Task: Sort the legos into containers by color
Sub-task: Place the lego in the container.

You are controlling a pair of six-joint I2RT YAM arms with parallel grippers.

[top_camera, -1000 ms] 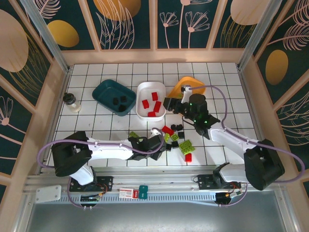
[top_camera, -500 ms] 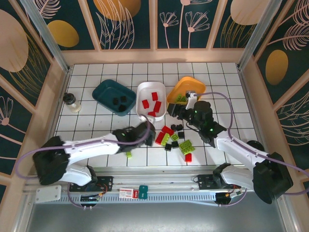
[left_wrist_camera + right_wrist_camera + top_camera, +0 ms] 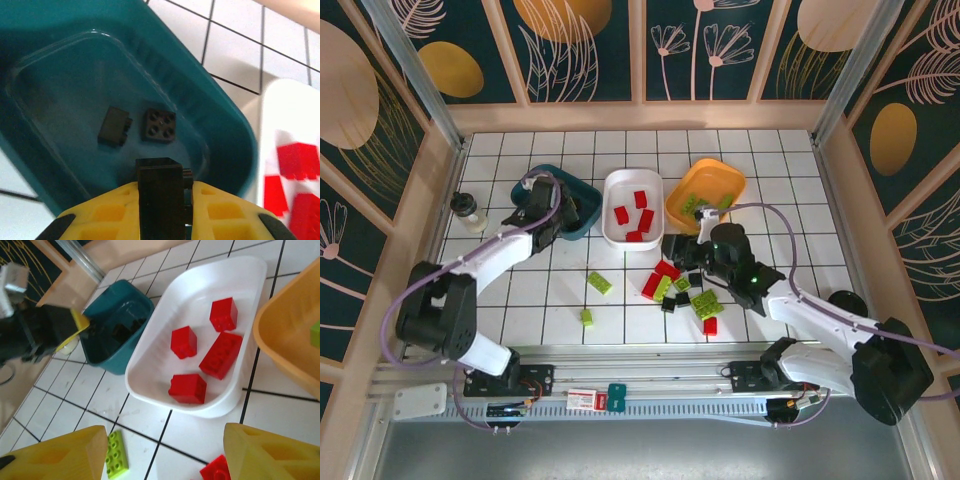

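Observation:
My left gripper (image 3: 548, 205) hangs over the dark teal tub (image 3: 582, 187), shut on a black brick (image 3: 159, 195). Two black bricks (image 3: 114, 126) lie on that tub's floor (image 3: 75, 65). The white tub (image 3: 655, 200) holds several red bricks (image 3: 220, 355). Green bricks (image 3: 692, 203) lie in the orange tub (image 3: 705, 180). My right gripper (image 3: 672, 245) stands open and empty above the tiles in front of the white tub, at the far edge of the loose pile (image 3: 680, 285) of red, green and black bricks. A green plate (image 3: 116, 454) lies by its left finger.
Stray green bricks (image 3: 599, 282) (image 3: 587, 317) and a red one (image 3: 710, 325) lie apart from the pile. A small black-lidded jar (image 3: 470, 211) stands at the far left. A red-and-white card (image 3: 582, 399) rests on the front rail. Wooden walls enclose the tiled floor.
My left arm swung from the front pile up to the teal tub, carrying the black brick. My right gripper drew back from the orange tub toward the pile, uncovering that tub.

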